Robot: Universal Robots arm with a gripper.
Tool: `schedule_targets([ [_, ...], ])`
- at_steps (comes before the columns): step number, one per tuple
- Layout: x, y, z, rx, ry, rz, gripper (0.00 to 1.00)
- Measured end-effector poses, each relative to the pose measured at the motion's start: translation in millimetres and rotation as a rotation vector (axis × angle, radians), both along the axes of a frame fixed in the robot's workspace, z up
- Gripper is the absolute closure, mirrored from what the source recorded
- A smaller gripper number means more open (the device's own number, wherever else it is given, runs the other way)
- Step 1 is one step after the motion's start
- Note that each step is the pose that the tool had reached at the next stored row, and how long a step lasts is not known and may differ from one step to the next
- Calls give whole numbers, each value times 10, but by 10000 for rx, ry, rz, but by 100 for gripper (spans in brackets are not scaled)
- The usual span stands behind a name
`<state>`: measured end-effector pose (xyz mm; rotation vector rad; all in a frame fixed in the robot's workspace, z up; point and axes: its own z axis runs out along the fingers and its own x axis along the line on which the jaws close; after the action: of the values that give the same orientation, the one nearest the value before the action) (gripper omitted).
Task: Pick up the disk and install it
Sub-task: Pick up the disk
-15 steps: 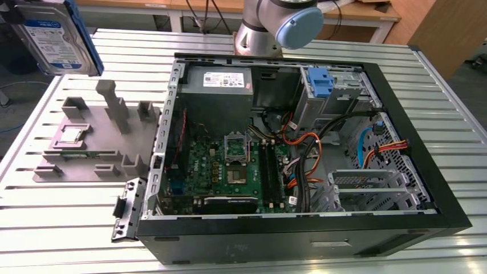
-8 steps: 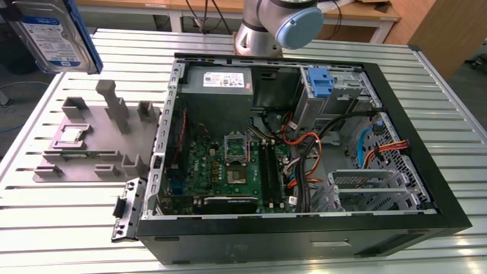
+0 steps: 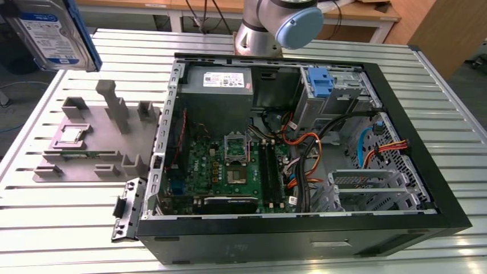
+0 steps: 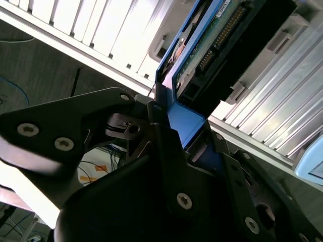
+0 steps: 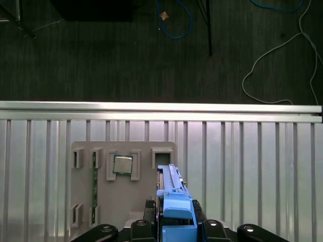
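The disk [image 3: 47, 33], silver with a white-and-blue label and blue side rails, hangs high above the table at the exterior view's far left, over the grey fixture [image 3: 114, 123]. My gripper [image 5: 174, 224] is shut on it, with the black fingers [image 5: 142, 227] clamped on either side of the blue rail [image 5: 174, 199]. In the second wrist view the disk [image 4: 217, 45] shows its green circuit board and connector edge, held on edge between the fingers [image 4: 151, 118]. The disk stands apart from the fixture below it.
An open black computer case [image 3: 304, 231] lies at the table's middle, with motherboard [image 3: 228, 165], grey power supply [image 3: 220, 83], cables and a drive bay with a blue bracket [image 3: 323, 83]. The fixture holds a small silver CPU chip [image 5: 122, 165]. The arm's base [image 3: 263, 31] stands behind the case.
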<state>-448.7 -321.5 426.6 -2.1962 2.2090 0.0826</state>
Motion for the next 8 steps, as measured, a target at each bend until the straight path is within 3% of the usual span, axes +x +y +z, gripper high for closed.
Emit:
schedule_targets([
  [8, 0, 0, 45, -1, 1, 0, 63],
])
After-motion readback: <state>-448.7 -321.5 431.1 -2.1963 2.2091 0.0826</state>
